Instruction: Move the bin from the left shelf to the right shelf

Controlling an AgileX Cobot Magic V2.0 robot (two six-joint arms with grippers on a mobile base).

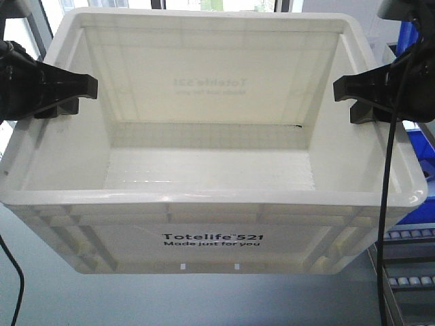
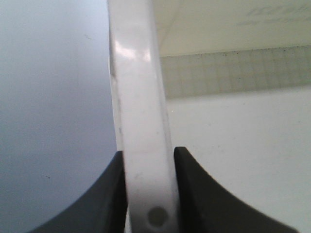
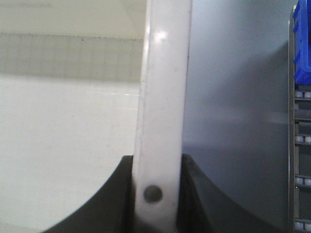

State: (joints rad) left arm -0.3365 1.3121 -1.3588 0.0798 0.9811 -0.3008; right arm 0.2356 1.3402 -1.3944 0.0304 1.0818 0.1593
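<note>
A large white empty bin (image 1: 211,224), marked "Totelife 521", fills the front view and hangs above the grey floor. My left gripper (image 1: 64,95) is shut on the bin's left rim (image 2: 141,121); the black jaws press both sides of the rim in the left wrist view, where the gripper (image 2: 148,165) shows low in the frame. My right gripper (image 1: 363,95) is shut on the bin's right rim (image 3: 163,97), with the jaws tight on both sides of it in the right wrist view, the gripper (image 3: 158,170) low in the frame. The bin is held level between them.
A shelf rack with roller rails (image 1: 408,278) and blue bins (image 1: 416,41) stands at the right; the rack also shows in the right wrist view (image 3: 301,145). Grey floor (image 1: 54,299) lies below. Black cables (image 1: 387,204) hang by the right arm.
</note>
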